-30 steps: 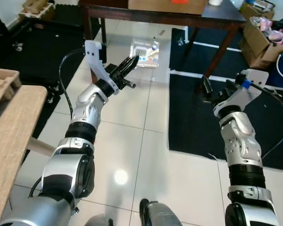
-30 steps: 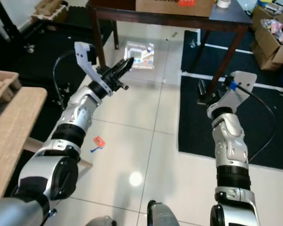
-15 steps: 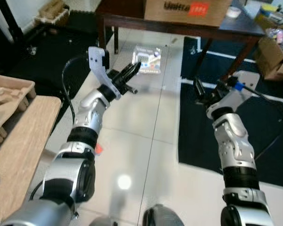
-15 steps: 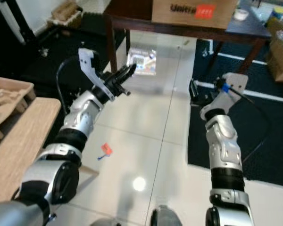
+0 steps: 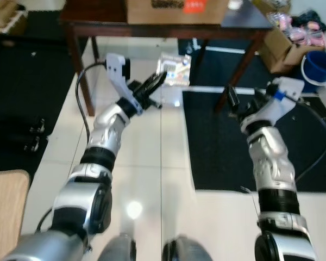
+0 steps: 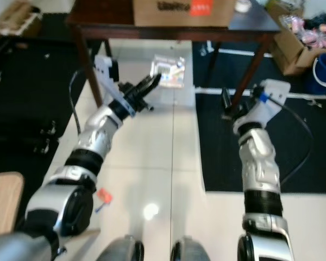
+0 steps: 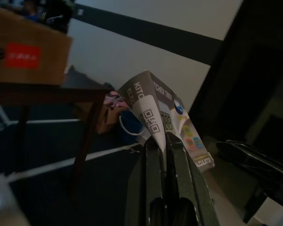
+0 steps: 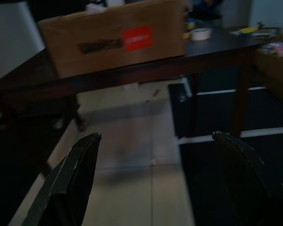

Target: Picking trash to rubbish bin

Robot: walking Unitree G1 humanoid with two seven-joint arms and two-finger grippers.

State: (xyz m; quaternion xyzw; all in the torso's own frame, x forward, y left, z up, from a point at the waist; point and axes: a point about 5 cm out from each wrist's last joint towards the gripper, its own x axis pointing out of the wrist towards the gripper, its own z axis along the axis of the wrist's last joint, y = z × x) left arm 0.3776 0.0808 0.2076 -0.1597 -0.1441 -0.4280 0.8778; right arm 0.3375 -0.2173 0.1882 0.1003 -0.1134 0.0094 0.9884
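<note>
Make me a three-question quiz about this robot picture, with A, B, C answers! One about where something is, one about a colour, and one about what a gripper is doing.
1. Where is the cardboard box?
A. On the dark table
B. On the floor
C. In the right gripper

2. What colour is the bucket at the far right?
A. Red
B. Blue
C. Yellow

3. What is the left gripper doing?
A. Hanging open
B. Pinching a printed package
C. Resting on the black mat

Answers:
1. A, the box sits on the dark table.
2. B, its rim and wall are blue.
3. B, in the left wrist view the fingers are shut on the printed package; the right gripper is open.
</note>
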